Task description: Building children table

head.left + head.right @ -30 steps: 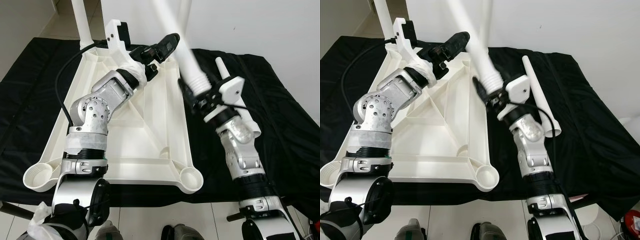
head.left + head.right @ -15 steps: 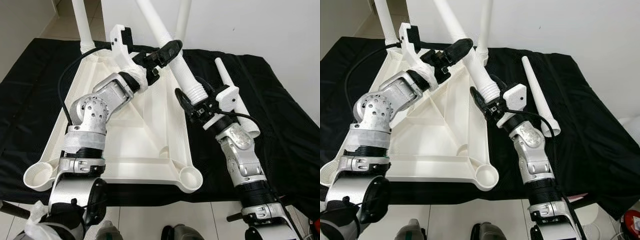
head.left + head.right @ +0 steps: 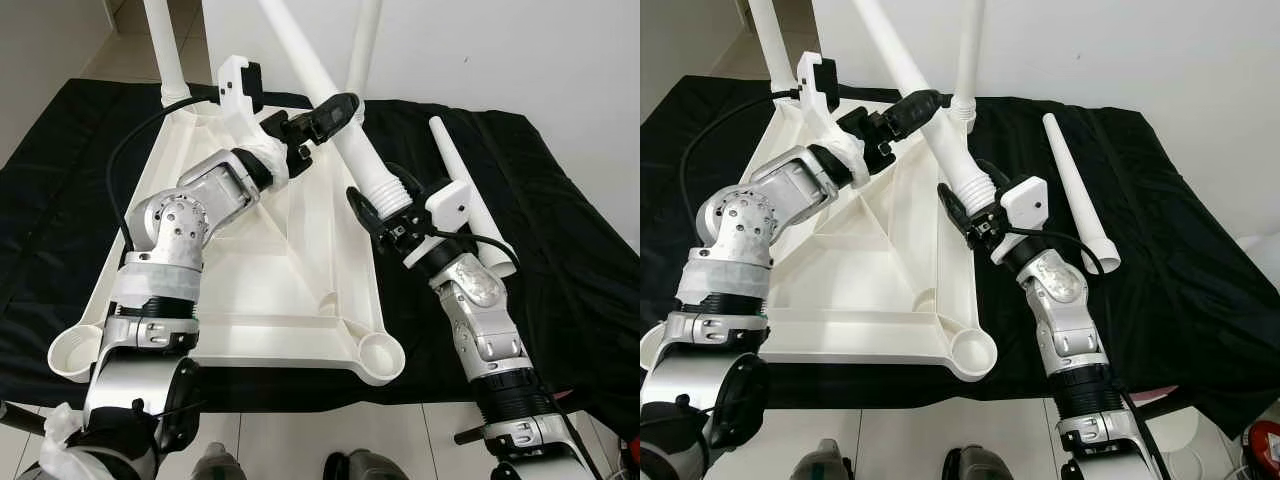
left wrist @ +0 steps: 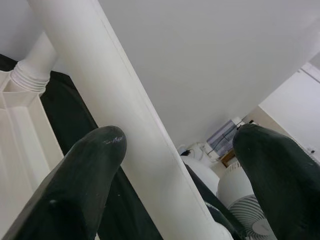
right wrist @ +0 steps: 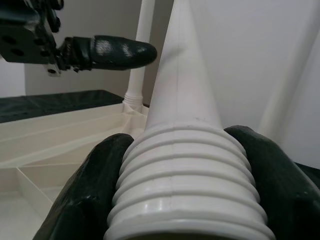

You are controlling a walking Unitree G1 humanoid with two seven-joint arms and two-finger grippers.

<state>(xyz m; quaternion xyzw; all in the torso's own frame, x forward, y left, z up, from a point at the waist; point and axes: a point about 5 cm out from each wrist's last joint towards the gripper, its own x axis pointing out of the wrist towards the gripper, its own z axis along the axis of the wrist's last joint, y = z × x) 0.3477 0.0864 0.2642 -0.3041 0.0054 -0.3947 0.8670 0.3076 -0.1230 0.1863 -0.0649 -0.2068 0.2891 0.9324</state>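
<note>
The white table top [image 3: 260, 290] lies upside down on a black cloth. Two white legs [image 3: 165, 50] [image 3: 365, 45] stand upright in its far corner sockets. My right gripper [image 3: 385, 200] is shut on the threaded end [image 5: 185, 165] of a third leg [image 3: 335, 100], which slants up and to the left above the top's right edge. My left gripper [image 3: 337, 108] is open, its fingertips just short of that leg's shaft [image 4: 125, 125]. A fourth leg [image 3: 465, 195] lies loose on the cloth at the right.
Two empty round sockets [image 3: 383, 352] [image 3: 75, 352] sit at the top's near corners. The black cloth [image 3: 560, 240] hangs over the front edge, with tiled floor below. A white wall stands behind, and a fan [image 4: 245, 210] is off to the side.
The right gripper has shifted slightly left and tipped the held leg further left. The leg's shaft now runs just beyond the left gripper's fingertips.
</note>
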